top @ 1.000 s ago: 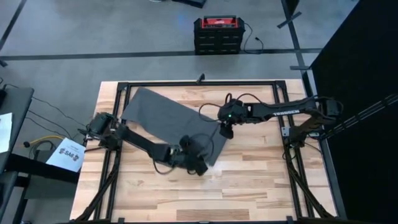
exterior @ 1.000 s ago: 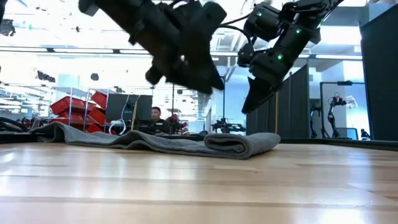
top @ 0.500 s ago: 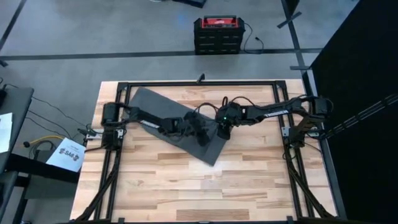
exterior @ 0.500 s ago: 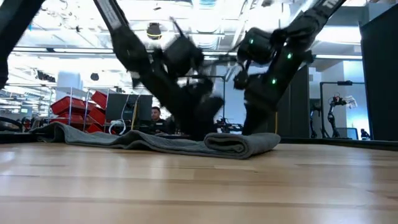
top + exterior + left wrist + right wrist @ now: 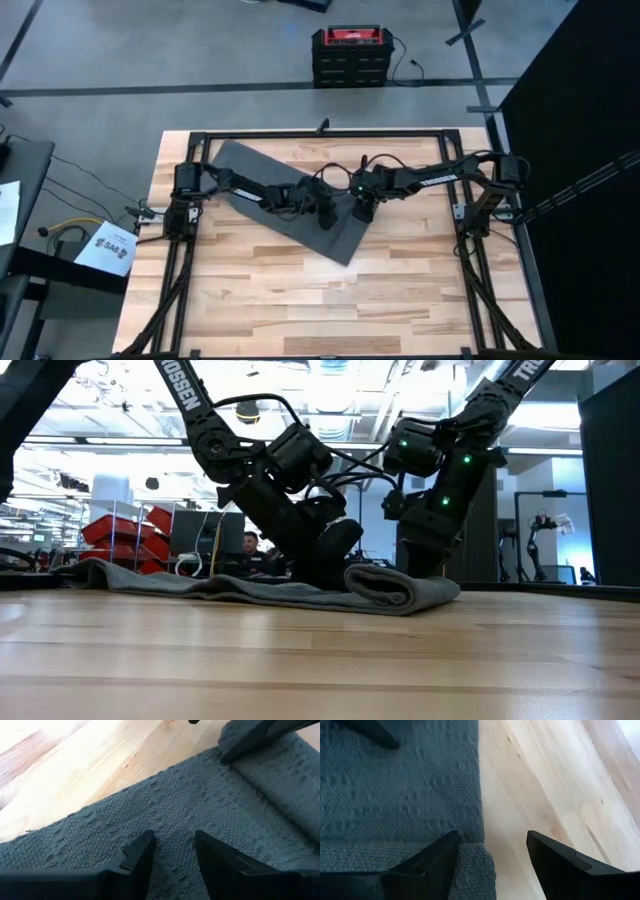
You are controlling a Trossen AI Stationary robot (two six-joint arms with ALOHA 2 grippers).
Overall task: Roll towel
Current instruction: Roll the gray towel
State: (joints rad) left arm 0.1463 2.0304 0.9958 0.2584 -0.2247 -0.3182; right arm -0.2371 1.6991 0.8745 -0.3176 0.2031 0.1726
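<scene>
One short turn was all that had been rolled into the towel [image 5: 262, 180], a small roll lying just ahead of the left gripper [image 5: 172, 847], which was set down narrowly parted; the right gripper [image 5: 492, 851] was spread wide astride the roll's end, and most of the cloth lay unrolled.

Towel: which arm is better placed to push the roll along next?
Probably left. The left gripper sits open over the middle of the towel behind the rolled end; the right gripper, open, straddles only its side edge.

Left hand [image 5: 335, 555] hides part of the towel [image 5: 240, 588].
</scene>
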